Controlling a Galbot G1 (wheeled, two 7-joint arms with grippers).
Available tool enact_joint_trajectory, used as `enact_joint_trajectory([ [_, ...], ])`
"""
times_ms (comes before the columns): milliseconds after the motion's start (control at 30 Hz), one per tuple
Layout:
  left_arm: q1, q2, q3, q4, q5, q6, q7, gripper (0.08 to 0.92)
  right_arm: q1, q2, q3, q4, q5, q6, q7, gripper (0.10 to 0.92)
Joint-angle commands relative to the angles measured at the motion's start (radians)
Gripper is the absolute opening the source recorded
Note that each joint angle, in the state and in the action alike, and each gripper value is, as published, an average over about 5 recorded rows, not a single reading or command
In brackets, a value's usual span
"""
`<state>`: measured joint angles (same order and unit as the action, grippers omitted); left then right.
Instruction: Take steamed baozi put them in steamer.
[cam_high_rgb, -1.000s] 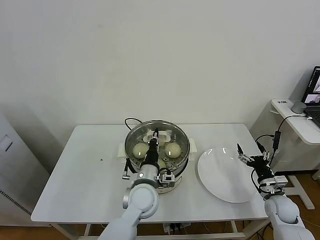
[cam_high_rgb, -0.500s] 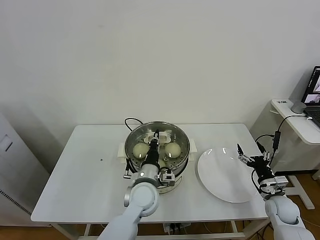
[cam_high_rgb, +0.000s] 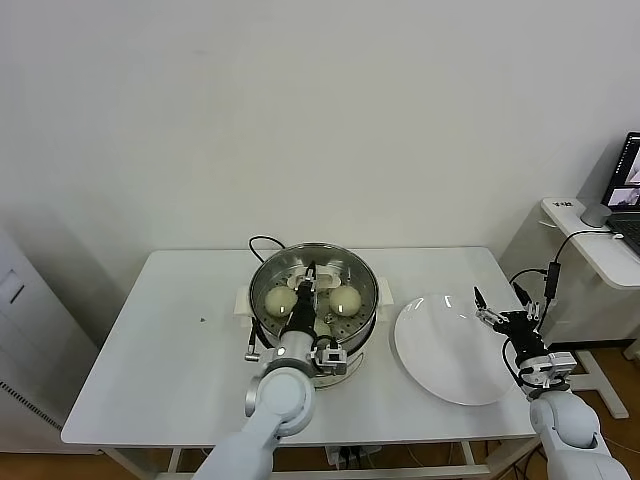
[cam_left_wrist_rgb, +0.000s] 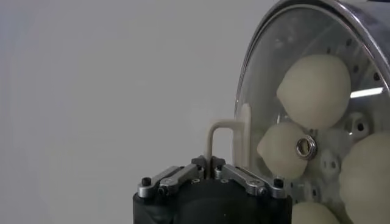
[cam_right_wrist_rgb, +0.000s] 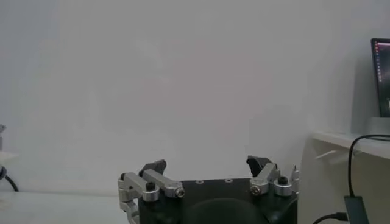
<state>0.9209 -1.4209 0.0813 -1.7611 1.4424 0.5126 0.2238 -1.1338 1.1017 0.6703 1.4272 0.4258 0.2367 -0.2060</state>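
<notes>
Four steamed baozi sit inside the steamer (cam_high_rgb: 314, 290), seen most clearly in the left wrist view: one large bun (cam_left_wrist_rgb: 314, 91), a smaller one beside the tray's central metal ring (cam_left_wrist_rgb: 277, 148), one at the picture's edge (cam_left_wrist_rgb: 367, 173), and one partly cut off below (cam_left_wrist_rgb: 314, 213). They are smooth, domed and cream-white, with no markings. In the head view only two show plainly, one on the left side of the pot (cam_high_rgb: 280, 299) and one on the right (cam_high_rgb: 345, 299), because the left arm covers the rest. The steamer is a single round pot of shiny steel with a perforated tray inside, standing on a cream-white base near the middle of the bench (cam_high_rgb: 170, 370), closer to its far edge, with a black cord (cam_high_rgb: 262, 241) curling off behind it. The left tool (cam_high_rgb: 311, 271) reaches over the pot from the near side, its fingers closed on the clear lid's cream-coloured handle (cam_left_wrist_rgb: 226, 139), which rises just past its tip in the wrist view. One flat white plate (cam_high_rgb: 445, 350) lies bare on the bench toward the right edge, just beside the steamer. The right tool (cam_high_rgb: 504, 318) hovers over the right edge of the bench beside the plate, its fingers (cam_right_wrist_rgb: 153, 167) spread apart and holding nothing. Beyond the right edge stands a separate side desk (cam_high_rgb: 595, 240) carrying a laptop (cam_high_rgb: 628, 190).
</notes>
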Motion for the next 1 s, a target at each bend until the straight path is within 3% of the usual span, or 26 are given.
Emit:
enact_joint_trajectory([
  [33,0.074,0.073,-0.033,-0.219,-0.221,-0.041,0.034,0.233,0.004,-0.001,-0.001,-0.001,0.001,-0.001,-0.001,0.823],
  [233,0.137,0.169,-0.119,-0.418,-0.73,-0.184,0.194,0.407,0.016,-0.004,-0.013,-0.005,0.006,-0.012,-0.008,0.823],
  [333,0.137,0.207,-0.174,-0.468,-1.094,-0.245,0.207,0.493,0.022,0.0,-0.024,0.0,0.025,-0.039,0.001,0.823],
  [500,0.132,0.221,-0.363,-0.531,-1.655,-0.178,-0.033,0.632,0.017,0.01,-0.04,0.016,0.054,-0.043,0.01,0.823],
  [633,0.162,0.248,-0.592,-0.489,-1.866,-0.165,-0.195,0.75,0.005,0.01,-0.048,0.041,0.073,-0.072,0.021,0.823],
  [767,0.248,0.315,-0.745,-0.386,-1.895,-0.172,-0.259,0.817,-0.004,0.017,-0.043,0.048,0.076,-0.092,0.026,0.823],
  [1000,0.352,0.313,-0.826,-0.22,-1.991,-0.183,-0.294,0.823,-0.037,0.028,-0.022,0.077,0.059,-0.125,0.02,0.823],
])
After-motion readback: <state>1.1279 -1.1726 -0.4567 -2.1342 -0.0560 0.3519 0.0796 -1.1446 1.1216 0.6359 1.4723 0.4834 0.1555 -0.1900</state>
